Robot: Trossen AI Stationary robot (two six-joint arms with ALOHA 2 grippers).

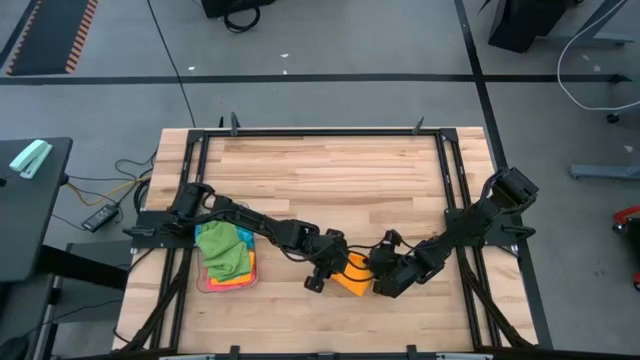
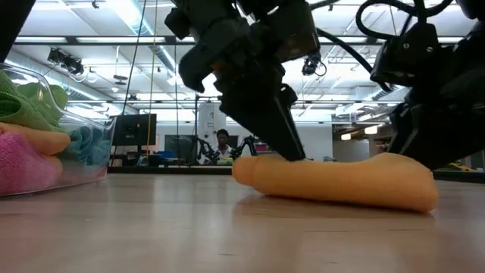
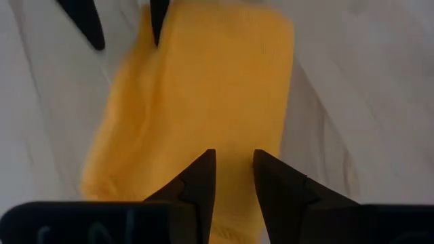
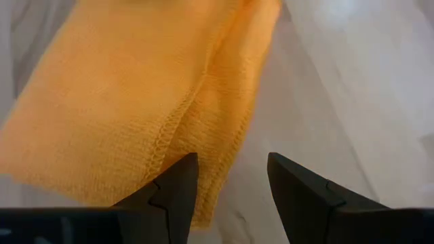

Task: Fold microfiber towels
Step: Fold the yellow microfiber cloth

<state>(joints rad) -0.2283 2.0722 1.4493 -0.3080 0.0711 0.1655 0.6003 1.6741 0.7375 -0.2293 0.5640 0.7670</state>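
Left gripper (image 3: 230, 177) down on the folded orange towel (image 1: 355, 275) at table's six o'clock, jaws narrowed to a slim gap over the cloth, nothing pinched between them. Right gripper (image 4: 230, 177) at the towel's three o'clock edge, jaws apart, holding nothing. More towels (image 1: 224, 250) heaped in the clear tray (image 1: 203, 285) at nine o'clock.

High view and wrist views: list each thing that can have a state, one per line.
Orange microfiber towel: folded over, lying on the wooden table.
Left gripper: over the towel, fingers a narrow gap apart.
Right gripper: open at the towel's edge.
Clear plastic tray: holds green, pink, blue and orange towels, piled unfolded.
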